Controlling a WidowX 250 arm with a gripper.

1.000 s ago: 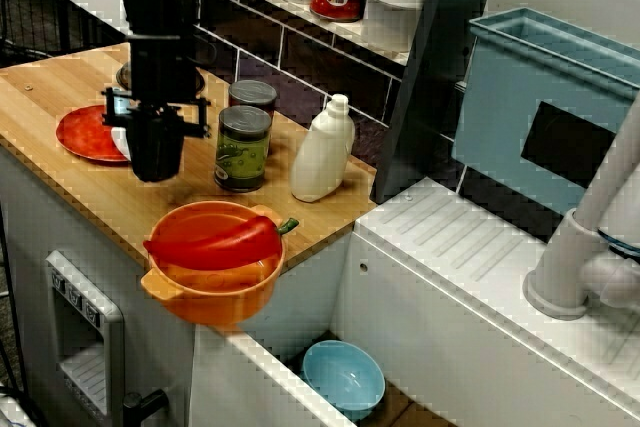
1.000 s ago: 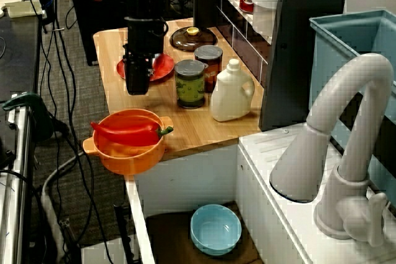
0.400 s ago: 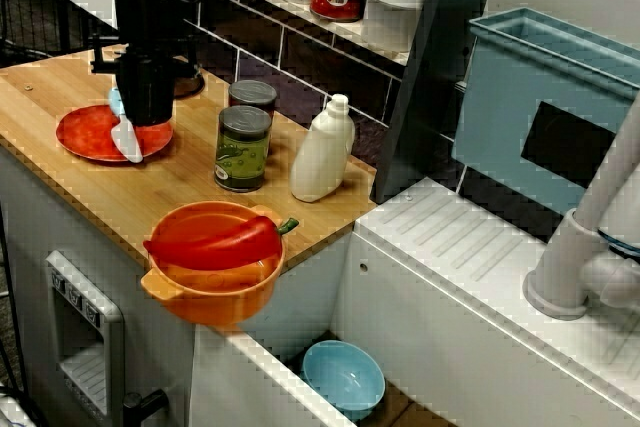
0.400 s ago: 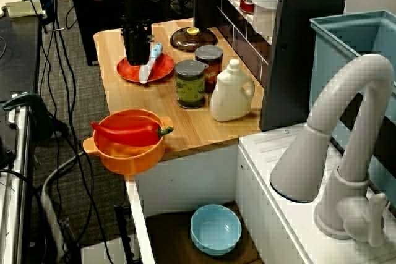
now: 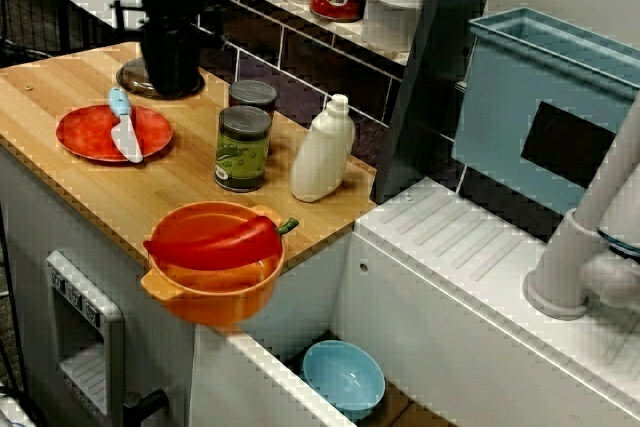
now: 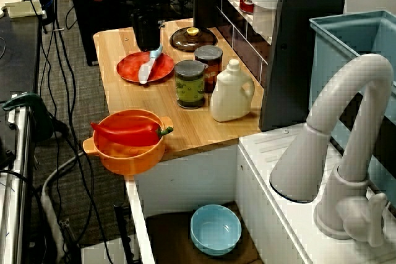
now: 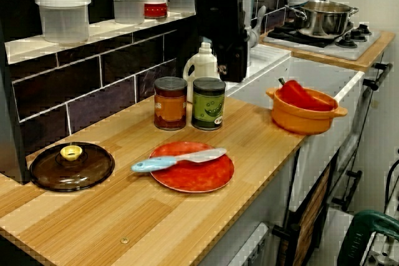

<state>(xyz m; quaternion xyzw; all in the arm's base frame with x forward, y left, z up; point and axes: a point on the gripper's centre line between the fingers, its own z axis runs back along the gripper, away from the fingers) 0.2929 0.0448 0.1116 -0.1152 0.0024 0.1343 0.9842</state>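
Wooden counter (image 5: 45, 87), knife (image 5: 125, 135) on red plate (image 5: 85, 135), near but clear of pincer (image 5: 170, 87), jaw spacing unclear

Kitchen: tap (image 6: 349, 109), stove (image 7: 349, 40), counter (image 7: 249, 138)

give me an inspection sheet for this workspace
surface: wooden counter, bare wood near the plate
job's things: knife lies flat on red plate, blue handle past the rim
clutter: glass lid, green can, brown can, white bottle, orange pot holding red pepper
grippers: hand raised over the counter, clear of the knife; open or shut unclear
cables: black cables on the floor
surroundings: faucet, jars on shelf, blue bowl below
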